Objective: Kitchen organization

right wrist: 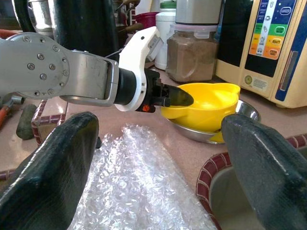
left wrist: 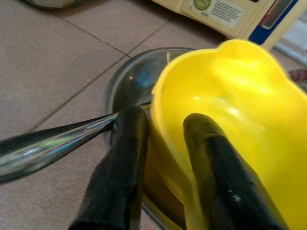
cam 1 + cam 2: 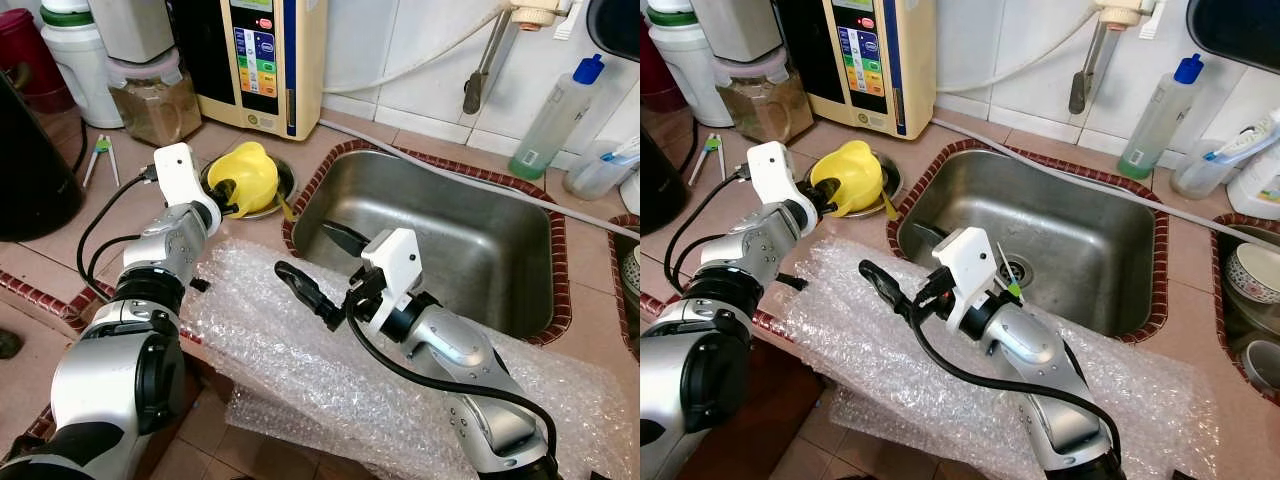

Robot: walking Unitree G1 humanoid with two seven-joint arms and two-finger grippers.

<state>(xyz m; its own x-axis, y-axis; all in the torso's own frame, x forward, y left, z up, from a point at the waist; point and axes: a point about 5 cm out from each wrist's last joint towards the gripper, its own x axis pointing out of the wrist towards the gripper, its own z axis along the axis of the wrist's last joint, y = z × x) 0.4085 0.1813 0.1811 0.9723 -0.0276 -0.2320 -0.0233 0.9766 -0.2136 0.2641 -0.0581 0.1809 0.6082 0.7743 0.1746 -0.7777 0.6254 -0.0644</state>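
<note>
A yellow plastic bowl (image 3: 247,175) sits tilted inside a small steel bowl (image 3: 284,186) on the tiled counter, left of the sink. My left gripper (image 3: 225,192) is shut on the yellow bowl's near rim. In the left wrist view one finger (image 2: 211,158) lies inside the wall and the other outside it. My right gripper (image 3: 322,265) hovers open over the bubble wrap (image 3: 300,370) at the sink's left edge. It holds nothing, and its fingers (image 1: 48,167) stand wide apart, pointing toward the yellow bowl (image 1: 206,105).
A steel sink (image 3: 460,235) lies to the right, with a grey hose (image 3: 450,172) across its back rim. A cream water machine (image 3: 262,60), a jar of brown powder (image 3: 155,100) and a blue-capped bottle (image 3: 555,115) stand at the back. Bowls (image 3: 1252,272) rest at far right.
</note>
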